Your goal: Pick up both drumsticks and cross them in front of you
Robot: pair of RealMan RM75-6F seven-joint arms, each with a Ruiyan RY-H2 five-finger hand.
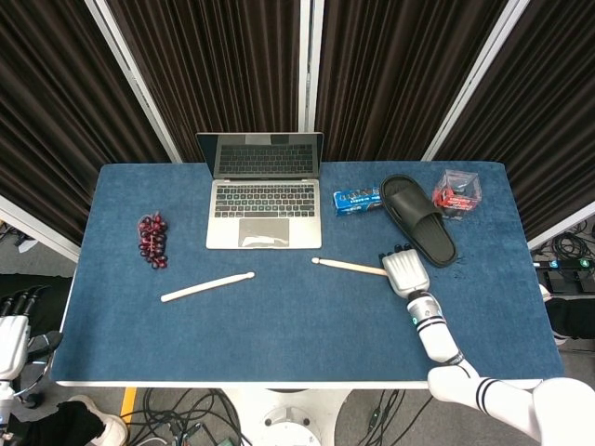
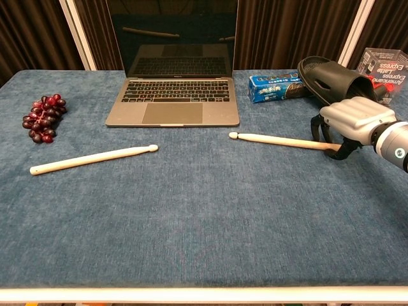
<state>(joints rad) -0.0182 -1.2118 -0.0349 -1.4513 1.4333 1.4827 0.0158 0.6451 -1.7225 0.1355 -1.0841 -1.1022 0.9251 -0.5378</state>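
Two pale wooden drumsticks lie flat on the blue table. The left drumstick (image 1: 206, 287) (image 2: 92, 159) rests alone at the centre left, with nothing near it. The right drumstick (image 1: 349, 267) (image 2: 280, 141) points its tip at the laptop, and its butt end runs under my right hand (image 1: 405, 273) (image 2: 354, 121). That hand hangs palm down over the butt end, fingers on the far side and thumb on the near side, not closed on the stick. My left hand (image 1: 11, 339) stays outside the table's left edge, holding nothing, and shows only in the head view.
An open laptop (image 1: 265, 200) (image 2: 172, 108) stands at the back centre. A black slipper (image 1: 418, 218) (image 2: 331, 80) lies just behind my right hand, with a blue packet (image 1: 358, 200) and a clear box (image 1: 456, 192) beside it. Grapes (image 1: 152, 240) (image 2: 43, 118) sit at the left.
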